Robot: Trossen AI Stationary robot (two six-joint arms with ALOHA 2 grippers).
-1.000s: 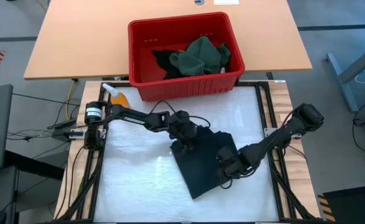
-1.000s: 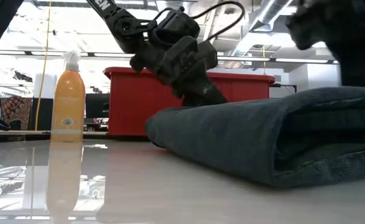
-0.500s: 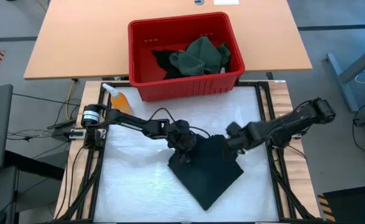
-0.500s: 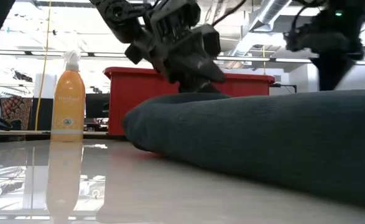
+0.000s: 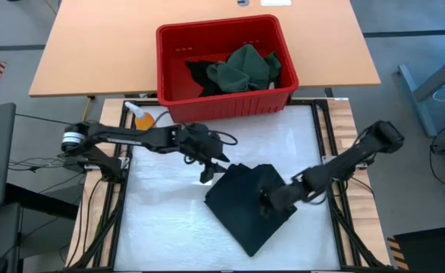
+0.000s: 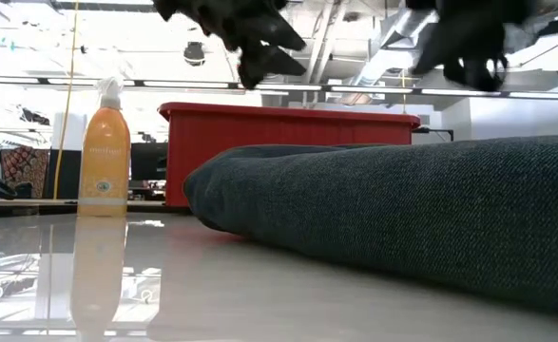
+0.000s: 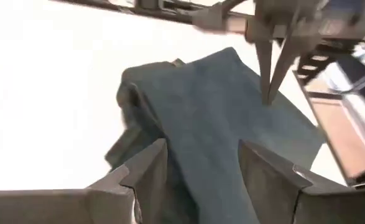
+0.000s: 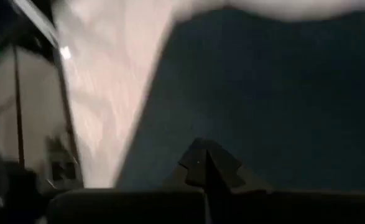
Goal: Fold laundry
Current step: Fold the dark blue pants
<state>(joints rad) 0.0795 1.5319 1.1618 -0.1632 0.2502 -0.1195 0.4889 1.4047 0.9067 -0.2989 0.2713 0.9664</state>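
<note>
White table top [image 5: 169,220], your stock: one folded dark garment [image 5: 249,203], lying just beside your left gripper [image 5: 210,170], whose fingers stand spread above its near corner, empty. Your right gripper [image 5: 266,203], fingers pressed together, hovers above the garment's middle. Beyond both: red bin [image 5: 224,100] with crumpled green shirts [image 5: 245,67].

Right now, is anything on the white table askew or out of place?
Yes. The folded dark cloth garment lies turned at an angle to the white table's edges, like a diamond, not square. The shut right gripper is over it; the open left gripper hangs beside its corner. The red plastic bin holds unfolded clothes.
</note>
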